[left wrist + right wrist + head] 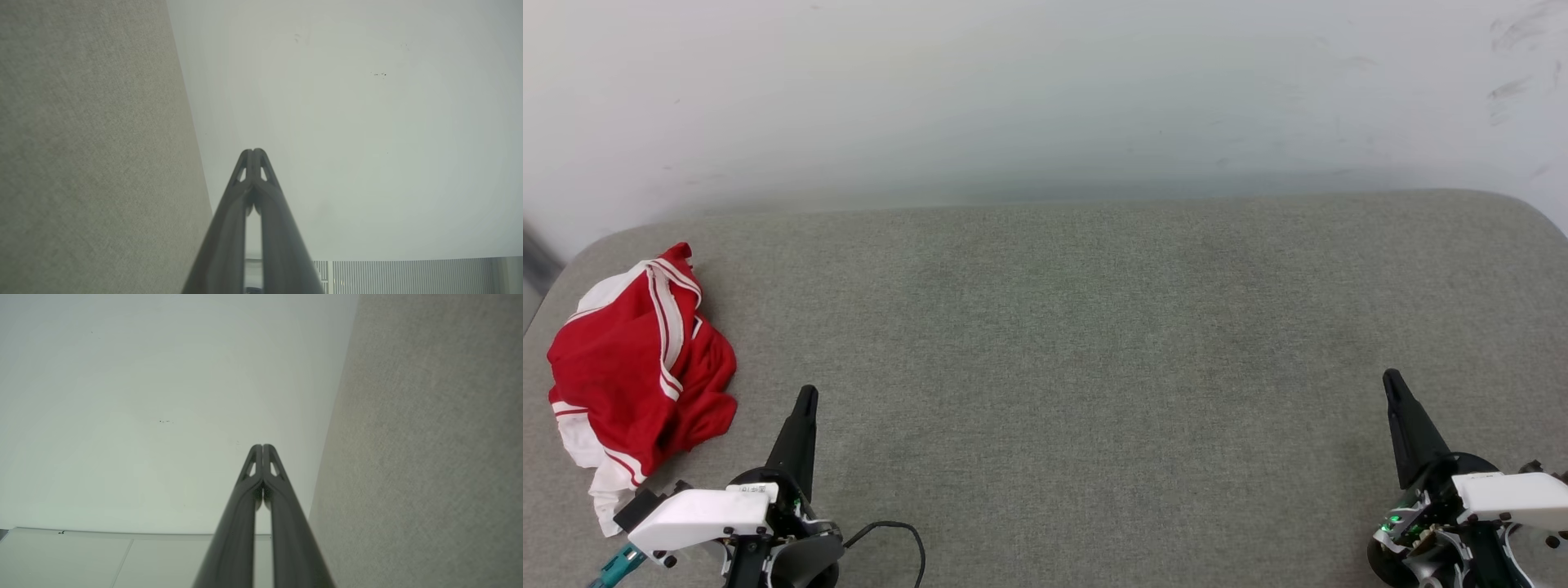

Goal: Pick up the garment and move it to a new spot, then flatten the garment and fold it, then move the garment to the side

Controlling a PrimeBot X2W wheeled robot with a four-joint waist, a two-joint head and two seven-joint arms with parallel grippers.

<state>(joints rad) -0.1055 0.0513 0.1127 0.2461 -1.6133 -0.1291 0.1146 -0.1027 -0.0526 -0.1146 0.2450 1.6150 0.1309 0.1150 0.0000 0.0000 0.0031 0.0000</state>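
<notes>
Left gripper (806,398) sits at the near left of the grey fabric-covered surface (1094,343). Its two long dark fingers are pressed together into one thin point that aims toward the far wall (1045,90), and they hold nothing. Looking along the fingers from the left wrist, the tips meet flush, with only a narrow slit lower down between the shanks. The woven grey fabric runs up one side of that view and the pale wall takes the other. A white housing (698,514) covers the wrist behind the fingers. A black cable (907,535) loops out over the fabric on its right, and a teal connector (609,569) pokes out at the near left edge.

Right gripper (1392,384) sits at the near right, well apart from the left one. It too is closed to a single dark point with nothing in it, and from its own wrist the tips touch at the top. Small green lights (1395,518) glow at its base, beside a white casing (1507,494).

The garment (637,359) lies crumpled in a heap at the left edge of the surface, just left of the left gripper and a little farther back, near the fingers but not touching them. It is red with white panels and red-and-white striped trim. One white part trails toward the near edge, right beside the white housing; I cannot tell whether the two touch.
</notes>
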